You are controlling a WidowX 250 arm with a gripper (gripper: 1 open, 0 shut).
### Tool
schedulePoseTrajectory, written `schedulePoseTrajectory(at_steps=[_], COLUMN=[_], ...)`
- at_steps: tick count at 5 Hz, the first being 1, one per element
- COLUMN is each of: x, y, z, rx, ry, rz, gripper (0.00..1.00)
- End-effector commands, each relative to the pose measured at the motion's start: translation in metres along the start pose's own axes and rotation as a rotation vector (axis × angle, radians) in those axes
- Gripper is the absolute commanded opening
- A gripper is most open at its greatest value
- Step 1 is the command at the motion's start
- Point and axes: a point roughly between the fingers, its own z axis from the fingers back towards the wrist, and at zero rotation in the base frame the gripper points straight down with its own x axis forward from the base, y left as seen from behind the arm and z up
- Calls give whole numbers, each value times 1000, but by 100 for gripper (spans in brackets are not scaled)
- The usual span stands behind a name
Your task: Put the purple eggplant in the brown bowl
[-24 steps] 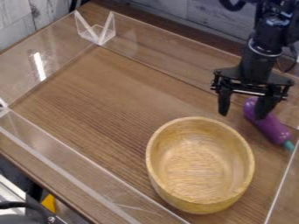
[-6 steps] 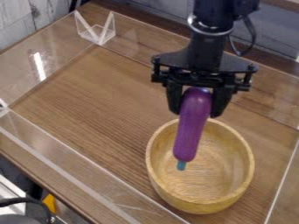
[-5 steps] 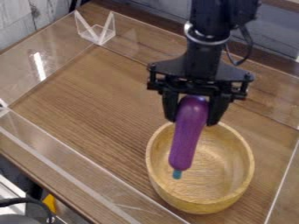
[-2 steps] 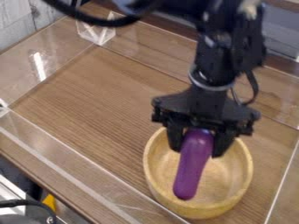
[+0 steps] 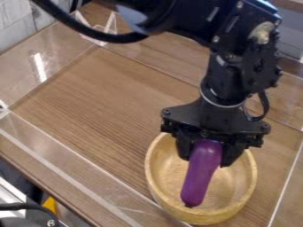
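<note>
A wooden table (image 5: 95, 97) with fine lengthwise grain fills the view, fenced by low clear acrylic walls (image 5: 48, 168) along its left and near sides. A black robot arm (image 5: 236, 62) comes in from the top and reaches down over the right near part of the table, its gripper (image 5: 213, 149) pointing downward. Below it sits the brown bowl (image 5: 160, 173), round, light tan, thick-rimmed, close to the near right corner. The fingers (image 5: 186, 142) are pinching the purple eggplant (image 5: 199, 175) by its upper end, one on each side of it. The eggplant hangs nearly upright, tilted slightly, its lower end down inside the bowl; whether that end touches the bowl's floor cannot be told. A small clear acrylic stand (image 5: 95, 28) sits at the far left.
</note>
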Motion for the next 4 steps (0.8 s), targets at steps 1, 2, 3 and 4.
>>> schedulePoseTrajectory(at_steps=[1,2,3,4], x=[-4,-5,-6,-7], y=[-3,-3,-3,-3], z=[-2,-5,-7,-9], rx=[7,15,22,29], ry=[0,2,4,6], rz=[-1,5,11,16], gripper=[0,0,0,0])
